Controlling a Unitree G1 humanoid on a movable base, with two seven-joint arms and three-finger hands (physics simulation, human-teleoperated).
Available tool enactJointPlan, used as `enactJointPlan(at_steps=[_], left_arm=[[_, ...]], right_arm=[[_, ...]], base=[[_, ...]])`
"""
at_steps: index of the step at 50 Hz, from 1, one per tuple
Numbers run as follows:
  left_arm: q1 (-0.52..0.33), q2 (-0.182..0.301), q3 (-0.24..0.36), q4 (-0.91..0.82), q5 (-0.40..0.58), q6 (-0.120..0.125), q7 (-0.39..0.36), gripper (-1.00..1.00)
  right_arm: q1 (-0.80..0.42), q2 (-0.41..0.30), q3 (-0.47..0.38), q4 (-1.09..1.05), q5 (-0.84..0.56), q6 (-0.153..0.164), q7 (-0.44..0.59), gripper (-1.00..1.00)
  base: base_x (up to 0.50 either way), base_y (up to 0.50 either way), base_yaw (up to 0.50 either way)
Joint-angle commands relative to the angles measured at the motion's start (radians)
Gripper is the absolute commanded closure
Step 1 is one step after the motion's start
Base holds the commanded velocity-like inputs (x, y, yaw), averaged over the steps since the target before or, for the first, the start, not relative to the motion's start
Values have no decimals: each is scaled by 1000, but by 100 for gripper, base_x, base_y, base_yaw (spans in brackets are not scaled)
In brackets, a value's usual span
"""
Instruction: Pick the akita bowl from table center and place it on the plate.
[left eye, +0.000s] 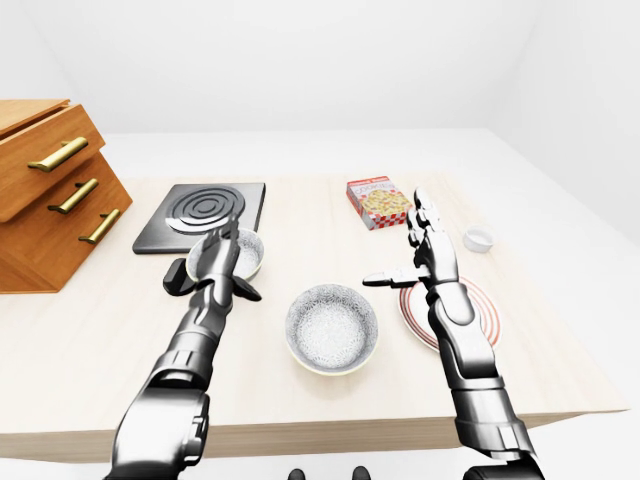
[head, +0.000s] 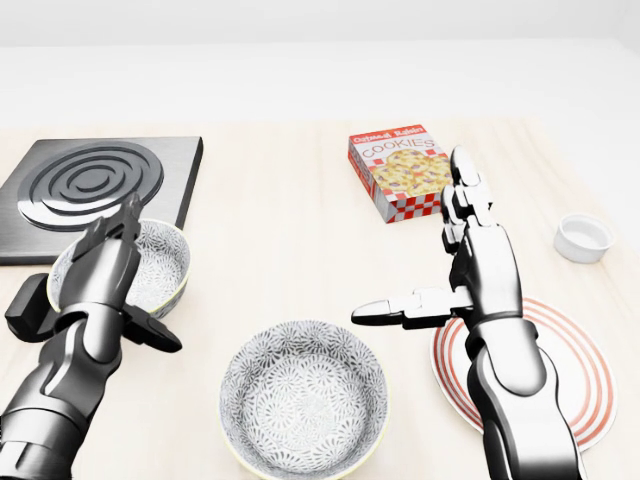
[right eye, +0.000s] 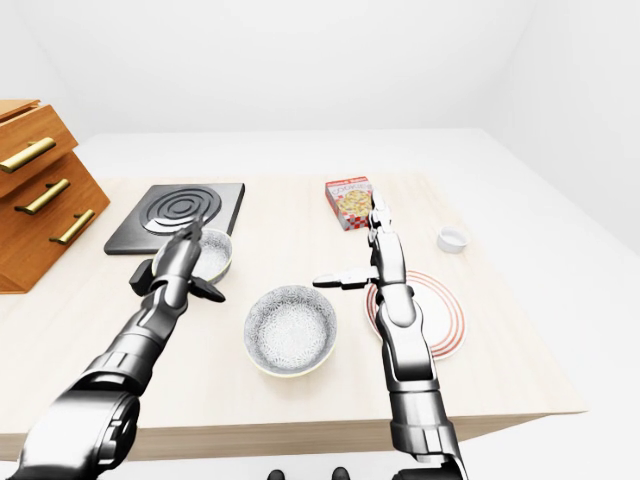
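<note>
The akita bowl (head: 303, 402) sits on the worktop (head: 280, 250) near the bottom middle of the head view, upright, with nothing touching it. The plate (head: 585, 375), white with red rings, lies at about 3 o'clock from the bowl, near it but apart, and is partly hidden by the right arm.

The right hand (head: 470, 260) hangs over the plate's left rim with its fingers (head: 462, 180) released and straight, pointing to 12 o'clock, while the thumb sticks out toward 9 o'clock, above the worktop between bowl and plate. It holds nothing.

The left hand (head: 100, 275) is at about 10 o'clock from the akita bowl, over the near rim of a second bowl (head: 165, 265) of the same speckled pattern. Its fingers are released and stretched toward 12 o'clock across that bowl's left side; whether they touch the rim cannot be told. The thumb points down toward 4 o'clock.

A black hob (head: 95, 190) with concentric rings lies at 12 o'clock from the second bowl, just beside it. A cookie box (head: 405, 172) lies flat at about 1 o'clock from the akita bowl, well apart from it. A small white cup (head: 583, 237) stands at 12 o'clock from the plate, near the worktop's right edge. In the left-eye view a wooden drawer unit (left eye: 50, 190) with brass handles stands at the worktop's left end, tilted.
</note>
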Motion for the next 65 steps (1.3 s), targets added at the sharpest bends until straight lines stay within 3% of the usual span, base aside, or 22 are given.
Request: enactJointPlan(at_steps=[1, 13, 30, 39, 40, 42, 44, 45, 46, 48, 51, 65], left_arm=[[-140, 15, -40, 247, 156, 0, 67, -100], [-142, 8, -37, 267, 184, 41, 15, -100], [-159, 6, -59, 256, 239, 139, -109, -100], [-165, 8, -62, 256, 276, 147, -138, -100], [-164, 8, -59, 256, 274, 147, -140, -95], [-165, 8, -57, 256, 275, 146, -145, -52], [-165, 7, -56, 256, 274, 145, -149, 8], [-166, 8, -55, 256, 274, 143, -152, 29], [-167, 8, -55, 256, 274, 142, -152, 73], [-167, 9, -55, 257, 275, 140, -153, 91], [-168, 10, -54, 256, 275, 139, -154, 100], [-164, 11, -54, 258, 272, 116, -164, 100]], right_arm=[[6, 0, 0, 8, -1, 0, 3, -100], [7, -2, -3, 17, 1, 0, 3, -100], [11, -1, -2, 12, 1, 0, 4, -100], [17, 0, -2, 4, 2, 0, 5, -100], [18, -1, -2, 3, 1, 0, 6, -100], [20, 0, -2, 1, 2, 0, 6, -100], [20, 0, -2, 2, 1, 0, 6, -100], [20, 0, -2, 2, 1, 0, 6, -100], [21, 0, -2, 2, 1, 0, 7, -100], [20, -1, -3, 2, 2, 0, 7, -100], [20, -1, -3, 5, 1, 0, 7, -100], [6, 0, -2, 19, 2, 0, 3, -100]], base=[[0, 0, 0], [0, 0, 0], [0, 0, 0], [0, 0, 0], [0, 0, 0], [0, 0, 0], [0, 0, 0], [0, 0, 0], [0, 0, 0], [0, 0, 0], [0, 0, 0], [0, 0, 0]])
